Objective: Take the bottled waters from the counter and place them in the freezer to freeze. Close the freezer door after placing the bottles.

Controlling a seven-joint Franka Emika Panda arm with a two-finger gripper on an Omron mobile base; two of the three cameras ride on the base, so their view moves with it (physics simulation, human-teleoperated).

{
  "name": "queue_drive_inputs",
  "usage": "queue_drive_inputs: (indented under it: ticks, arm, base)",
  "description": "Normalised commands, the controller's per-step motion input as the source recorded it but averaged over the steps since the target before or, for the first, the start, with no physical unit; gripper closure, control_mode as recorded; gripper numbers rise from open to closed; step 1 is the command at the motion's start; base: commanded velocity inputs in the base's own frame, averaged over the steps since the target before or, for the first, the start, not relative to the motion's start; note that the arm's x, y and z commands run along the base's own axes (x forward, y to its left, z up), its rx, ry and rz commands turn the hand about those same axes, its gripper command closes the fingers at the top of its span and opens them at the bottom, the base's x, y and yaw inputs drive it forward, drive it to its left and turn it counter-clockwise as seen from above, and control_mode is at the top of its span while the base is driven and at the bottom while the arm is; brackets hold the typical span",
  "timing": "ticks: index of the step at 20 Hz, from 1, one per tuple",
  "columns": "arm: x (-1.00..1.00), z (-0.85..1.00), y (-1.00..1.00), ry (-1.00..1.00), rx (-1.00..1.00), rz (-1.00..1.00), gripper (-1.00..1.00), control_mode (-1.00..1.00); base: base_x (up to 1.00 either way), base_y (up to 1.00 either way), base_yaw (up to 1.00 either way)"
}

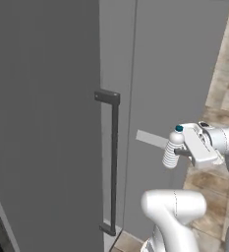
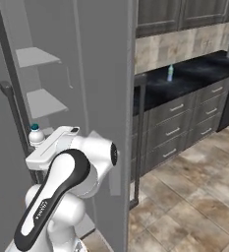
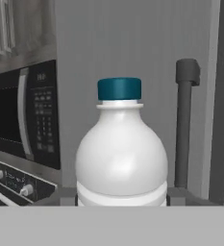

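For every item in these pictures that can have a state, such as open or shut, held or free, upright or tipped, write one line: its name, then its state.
Whitish ribbed bottle: capped, upright, held in the end effector.
End effector: shut on the whitish ribbed bottle.
Green-capped bottle: upright, free on the counter.
Freezer door: open, shelves visible.
Counter drawers: shut.
Microwave: door shut.

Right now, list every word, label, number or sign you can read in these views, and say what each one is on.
None can be read.
Microwave keypad: small pale marks, too blurred to read.
Whitish bottle held in the end effector: blue cap, no label text visible.
Bottle on the counter: too small to tell.
Freezer door: plain grey, no writing.
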Motion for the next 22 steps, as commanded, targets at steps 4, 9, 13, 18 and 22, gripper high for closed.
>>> queue_drive_inputs:
  ticks: [4, 9, 13, 18, 22]
  arm:
    - [0.00, 0.00, 0.00, 0.00, 0.00, 0.00, 1.00, 1.00]
    - [0.00, 0.00, 0.00, 0.00, 0.00, 0.00, 1.00, 1.00]
    - [0.00, 0.00, 0.00, 0.00, 0.00, 0.00, 1.00, 1.00]
    - [0.00, 0.00, 0.00, 0.00, 0.00, 0.00, 1.00, 1.00]
    - [0.00, 0.00, 0.00, 0.00, 0.00, 0.00, 1.00, 1.00]
  base:
    - [0.52, 0.01, -0.06]
    - [0.56, 0.17, -0.08]
    - [0.52, 0.30, -0.11]
    - [0.61, 0.04, -0.06]
    - [0.62, 0.00, -0.02]
